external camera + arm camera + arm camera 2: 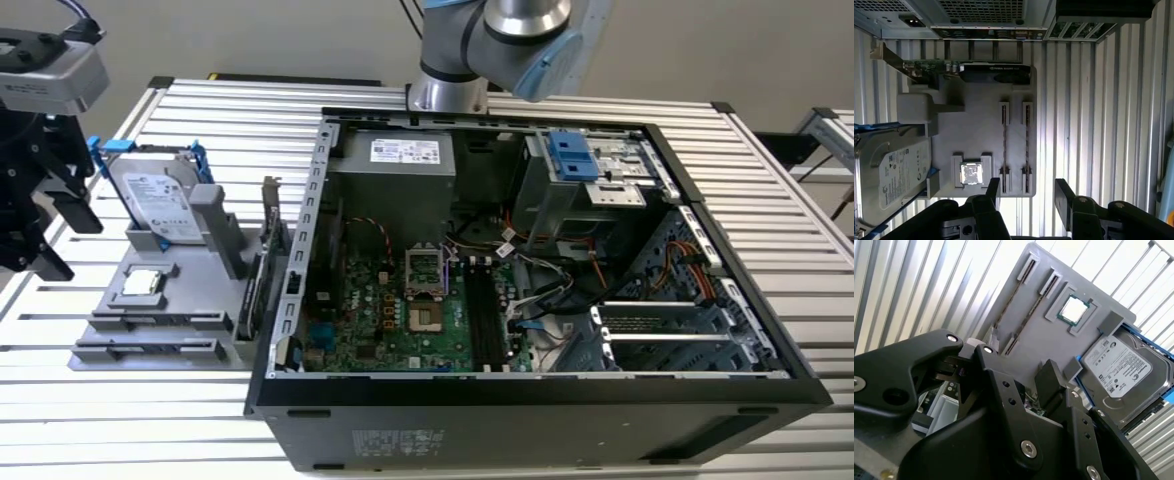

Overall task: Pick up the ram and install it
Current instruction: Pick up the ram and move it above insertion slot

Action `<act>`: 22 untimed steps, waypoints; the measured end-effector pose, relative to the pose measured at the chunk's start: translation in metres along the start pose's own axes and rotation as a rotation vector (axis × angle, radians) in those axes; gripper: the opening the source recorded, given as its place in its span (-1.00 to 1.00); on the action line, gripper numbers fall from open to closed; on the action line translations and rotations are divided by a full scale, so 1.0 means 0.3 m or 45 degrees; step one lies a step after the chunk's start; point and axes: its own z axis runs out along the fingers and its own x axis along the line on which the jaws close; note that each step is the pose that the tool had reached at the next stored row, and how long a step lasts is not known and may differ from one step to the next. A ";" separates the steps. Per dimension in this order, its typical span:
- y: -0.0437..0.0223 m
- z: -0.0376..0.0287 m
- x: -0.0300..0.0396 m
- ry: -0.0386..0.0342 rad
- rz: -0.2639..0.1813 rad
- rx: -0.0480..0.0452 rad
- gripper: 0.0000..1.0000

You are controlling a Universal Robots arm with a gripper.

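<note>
Two ram sticks [1005, 145] stand on edge in parallel slots of the grey holder [979, 135], thin and dark. In the second wrist view the same ram sticks [1031, 310] lie beyond the fingers. My gripper [1028, 194] hangs open above the holder's edge by the sticks' ends, with nothing between its fingers. One finger [993, 192] is over the holder's rim and the other is over bare table slats. In the exterior view the gripper [56, 238] is at the far left, just left of the holder [174, 300] and above the table.
The holder also carries a silver hard drive [158, 200] with blue rails, a processor chip [142, 284] and an upright card [274, 262] with a metal bracket. The open computer case [534, 395] fills the middle, with black memory slots [483, 322] on its motherboard. The arm's base [447, 90] stands behind it.
</note>
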 end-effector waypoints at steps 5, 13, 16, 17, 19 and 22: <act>0.000 0.009 0.000 -0.0001 0.000 0.004 1.00; 0.000 0.023 0.000 -0.0001 0.000 0.012 1.00; 0.000 0.028 0.000 -0.0003 0.000 0.015 1.00; 0.000 0.029 0.001 -0.0002 0.000 0.015 1.00; 0.000 0.032 0.000 -0.0003 0.000 0.018 1.00; 0.000 0.037 0.001 -0.0004 0.000 0.021 1.00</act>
